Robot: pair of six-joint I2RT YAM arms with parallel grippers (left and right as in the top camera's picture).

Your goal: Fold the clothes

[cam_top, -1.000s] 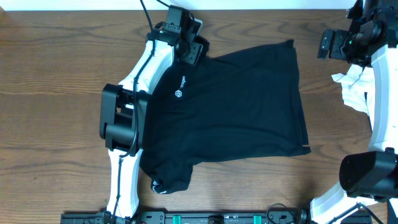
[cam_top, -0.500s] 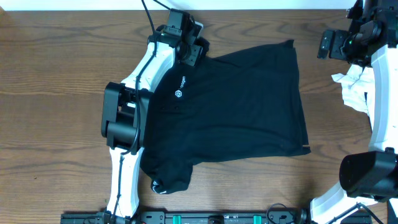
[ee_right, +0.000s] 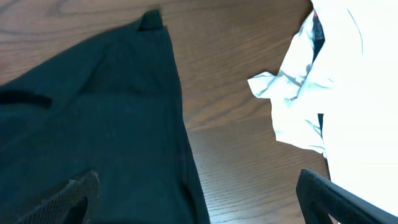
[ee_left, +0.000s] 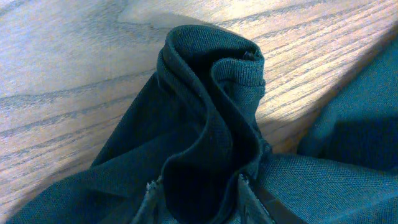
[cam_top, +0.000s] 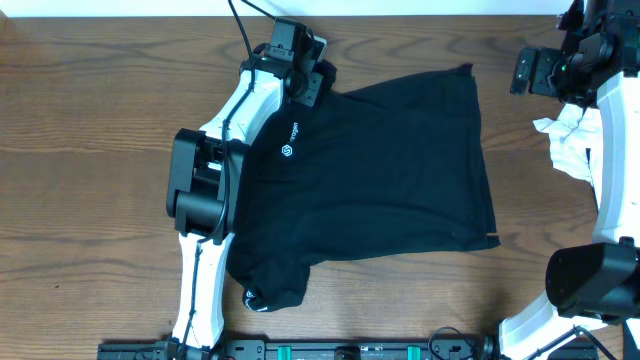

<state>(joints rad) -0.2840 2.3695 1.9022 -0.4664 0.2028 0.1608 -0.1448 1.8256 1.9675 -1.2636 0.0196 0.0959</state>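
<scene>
- Left arm [cam_top: 205,280]: rises from its base at the near table edge, bends at a dark elbow joint over the shirt's left border, then reaches far and right along a white link.
- Black T-shirt [cam_top: 380,170]: spread on the wooden table [cam_top: 90,150] between the two arms. Its hem is to the right and its white chest logo [cam_top: 286,152] is near the left side. One sleeve points toward the near edge.
- Left gripper [cam_top: 312,80]: lowered onto the far sleeve at the shirt's far-left corner. In the wrist view its fingers [ee_left: 149,199] stand on either side of a raised, bunched fold of black fabric, which is not yet pinched between them.
- Right arm [cam_top: 610,130]: stands along the right table edge, reaching to the far right corner, well apart from the shirt.
- Right gripper [cam_top: 527,70]: held above the table beyond the shirt's far-right corner, jaws spread wide with nothing between them.
- White garment [cam_top: 568,140]: crumpled beside the right arm, apart from the shirt's hem.
</scene>
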